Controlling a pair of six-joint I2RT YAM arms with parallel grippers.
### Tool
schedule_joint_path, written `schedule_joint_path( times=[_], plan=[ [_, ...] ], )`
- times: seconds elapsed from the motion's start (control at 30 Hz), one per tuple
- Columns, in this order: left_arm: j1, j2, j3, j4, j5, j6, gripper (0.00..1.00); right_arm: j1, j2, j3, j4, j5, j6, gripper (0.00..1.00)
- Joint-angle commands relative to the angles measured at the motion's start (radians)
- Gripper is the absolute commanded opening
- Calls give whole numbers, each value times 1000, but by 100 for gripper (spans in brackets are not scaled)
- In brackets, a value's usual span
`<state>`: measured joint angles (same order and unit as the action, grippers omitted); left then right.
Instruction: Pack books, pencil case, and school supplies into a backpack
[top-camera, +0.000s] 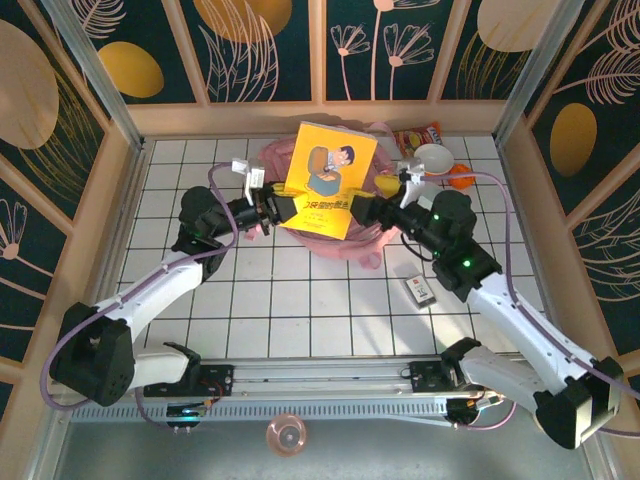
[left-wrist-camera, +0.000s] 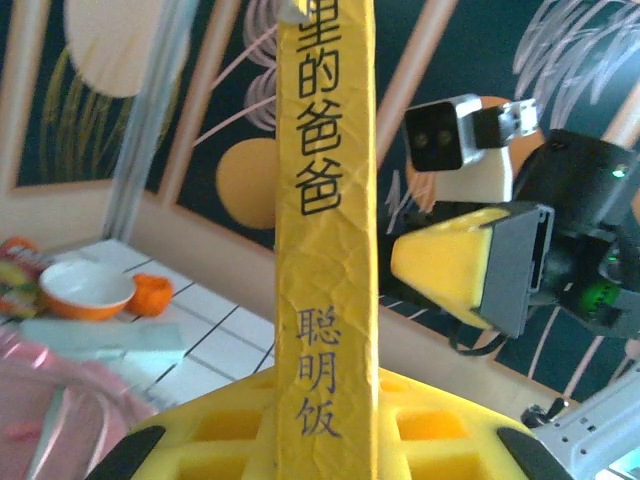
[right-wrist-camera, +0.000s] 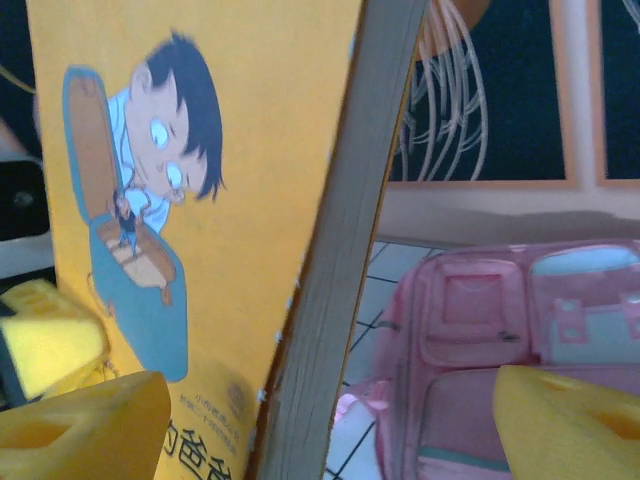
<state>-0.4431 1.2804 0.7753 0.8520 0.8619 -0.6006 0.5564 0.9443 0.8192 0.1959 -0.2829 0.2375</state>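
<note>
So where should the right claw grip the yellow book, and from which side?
The lower right page edge, from the right: the book stands upright, left claw clamping its spine side, and that thin edge sits inside the open right claw.

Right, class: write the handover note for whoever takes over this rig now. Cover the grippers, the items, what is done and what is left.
Left gripper: shut on the yellow book, held upright over the backpack.
Right gripper: open, fingers either side of the yellow book's page edge.
Pencil case and small dark labelled item: on the table, outside the backpack.
Done: yellow book lifted.
Left: get all three into the backpack.
</note>
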Motion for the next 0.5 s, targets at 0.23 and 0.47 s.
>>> schedule_joint_path(
  times=[0.23,0.47],
  plan=[
    [-78,64,85,288,64,-69,7,-94,-31,-35,113,-268,56,93],
    [-105,71,91,305,59,-79,8,-134,16,-42,218,-539,129,88]
  ],
)
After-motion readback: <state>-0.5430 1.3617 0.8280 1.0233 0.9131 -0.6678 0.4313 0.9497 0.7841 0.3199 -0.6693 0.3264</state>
